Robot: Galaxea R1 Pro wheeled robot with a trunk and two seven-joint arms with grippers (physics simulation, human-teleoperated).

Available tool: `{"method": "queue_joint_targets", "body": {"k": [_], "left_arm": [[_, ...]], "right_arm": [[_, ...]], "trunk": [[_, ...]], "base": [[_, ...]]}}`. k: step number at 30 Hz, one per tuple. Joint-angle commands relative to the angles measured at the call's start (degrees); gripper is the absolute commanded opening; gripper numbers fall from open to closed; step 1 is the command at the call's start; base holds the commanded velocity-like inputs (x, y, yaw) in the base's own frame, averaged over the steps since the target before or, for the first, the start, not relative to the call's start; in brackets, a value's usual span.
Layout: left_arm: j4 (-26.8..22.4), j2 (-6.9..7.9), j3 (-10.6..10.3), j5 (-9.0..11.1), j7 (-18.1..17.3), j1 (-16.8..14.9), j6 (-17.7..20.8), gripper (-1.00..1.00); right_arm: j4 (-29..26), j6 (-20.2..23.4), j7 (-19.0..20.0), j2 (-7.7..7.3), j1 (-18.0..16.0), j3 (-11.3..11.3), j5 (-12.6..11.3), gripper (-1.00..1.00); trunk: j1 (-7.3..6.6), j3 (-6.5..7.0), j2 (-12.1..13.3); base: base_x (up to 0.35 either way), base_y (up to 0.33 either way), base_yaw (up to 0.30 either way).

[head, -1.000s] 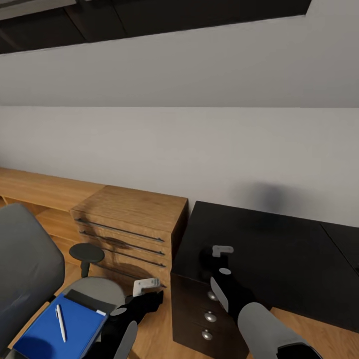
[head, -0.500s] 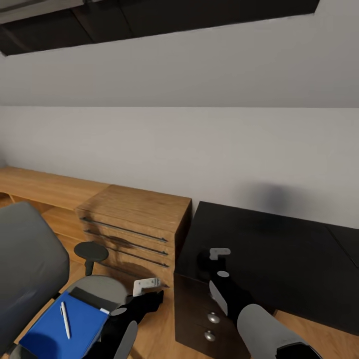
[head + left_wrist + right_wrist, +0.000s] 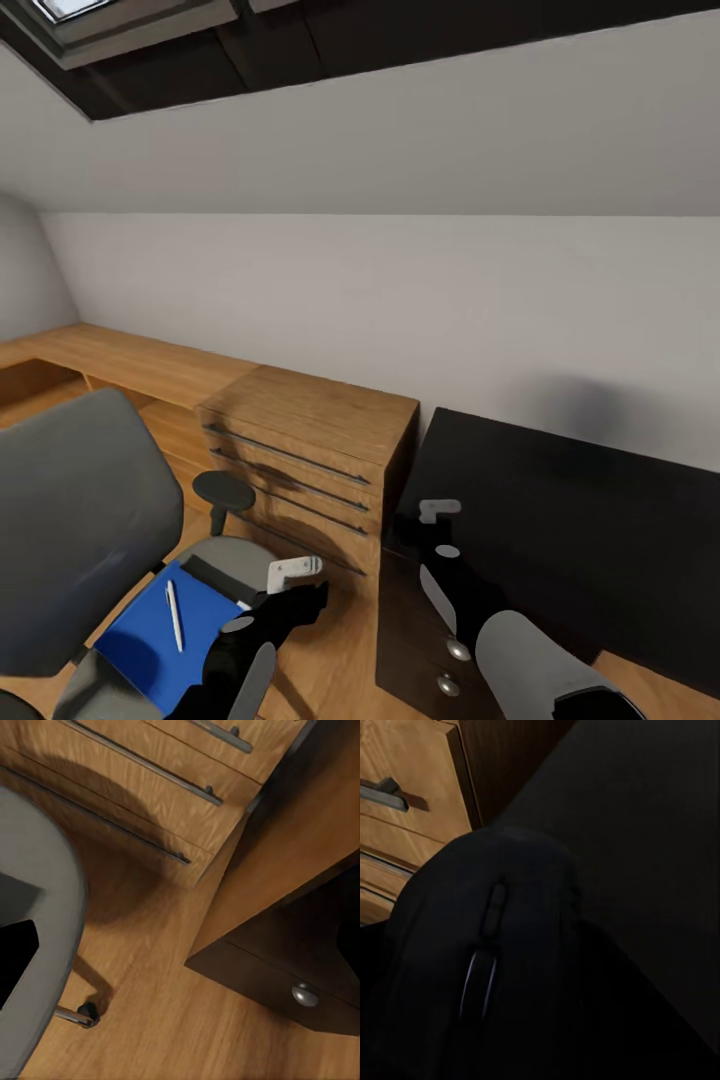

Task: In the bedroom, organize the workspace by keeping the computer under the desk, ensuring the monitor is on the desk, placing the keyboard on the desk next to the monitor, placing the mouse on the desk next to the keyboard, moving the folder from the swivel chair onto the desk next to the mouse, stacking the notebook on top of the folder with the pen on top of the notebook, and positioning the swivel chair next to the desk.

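While the right gripper [image 3: 408,528] hangs over the near corner of the desk [image 3: 580,500], its wrist view has the mouse [image 3: 491,945] right up against the camera, so it reads as clamped on the mouse (fingers themselves hidden, judged from how close it sits). Step in hand: carrying the mouse to the desk. No monitor or keyboard can be seen on the black top ahead of that gripper, so the placing spot is a guess.

Left gripper [image 3: 296,585] hovers low beside the swivel chair [image 3: 75,520], above the oak floor [image 3: 150,1020] in front of the oak drawer unit [image 3: 300,450]; can't tell if its jaws are apart or closed. Just off to its outer side the folder [image 3: 150,640] lies on the chair seat with the pen [image 3: 174,615] on top, and a dark strip at the folder's far edge may be the notebook.

Next move likely: right arm forward over the desktop, lower, let go of the mouse. Then the left arm goes for the folder.
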Motion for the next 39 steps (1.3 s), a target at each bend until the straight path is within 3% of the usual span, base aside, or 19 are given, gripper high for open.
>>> {"method": "queue_joint_targets", "body": {"k": [1, 16, 21, 22, 26, 34, 35, 38, 39], "left_arm": [[-0.09, -0.01, -0.07, 0.6, 0.55, -0.04, 0.16, 1.0], [0.15, -0.04, -0.07, 0.64, 0.47, -0.04, 0.18, 1.0], [0.15, -0.04, -0.04, 0.77, 0.47, -0.04, 0.21, 1.0], [0.15, -0.04, -0.06, 0.73, 0.47, -0.04, 0.22, 1.0], [0.15, -0.04, -0.04, 0.7, 0.48, -0.04, 0.21, 1.0], [0.15, -0.04, -0.05, 0.69, 0.48, -0.04, 0.18, 1.0], [0.2, -0.04, -0.05, 0.69, 0.48, -0.04, 0.16, 1.0], [0.23, -0.04, -0.05, 0.69, 0.48, -0.04, 0.16, 1.0], [0.21, -0.04, -0.04, 0.68, 0.51, -0.04, 0.16, 1.0]], "right_arm": [[0.05, -0.19, -0.41, 0.0, -0.04, 0.28, -0.46, -1.0], [-0.14, -0.27, -1.16, 0.0, -0.03, -0.06, -0.2, -1.0], [-0.13, -0.09, -3.46, 0.0, -0.06, -0.02, -0.22, -1.0], [-0.13, -0.07, -3.64, 0.0, -0.05, -0.01, -0.23, 1.0], [-0.27, -0.13, -3.81, 0.0, -0.05, 0.03, -0.22, 1.0], [-2.41, -0.42, -3.9, 0.0, -0.03, -0.06, -0.2, 1.0], [-8.61, -0.24, -3.93, 0.0, 2.46, -0.11, -0.2, 1.0], [-14.05, -0.01, -3.97, 0.0, 5.19, -0.13, -0.2, 1.0], [-18.87, 0.66, -3.98, 0.0, 7.74, -0.13, -0.17, 1.0]], "trunk": [[0.0, -0.06, -0.03], [0.0, -0.06, -0.03], [0.0, -0.06, -0.03], [0.0, -0.06, -0.03], [0.0, -0.06, -0.03], [-1.76, 1.38, 3.17], [-1.98, 1.56, 3.58], [-2.64, 2.09, 4.78], [-2.86, 2.27, 5.18]], "base": [[0.0, 0.0, 0.05], [0.0, 0.0, 0.006], [0.0, 0.0, 0.0], [0.0, 0.0, 0.0], [0.0, 0.0, 0.0], [0.0, 0.0, 0.0], [0.0, 0.0, 0.0], [0.0, 0.0, 0.0], [0.0, 0.0, 0.0]]}}
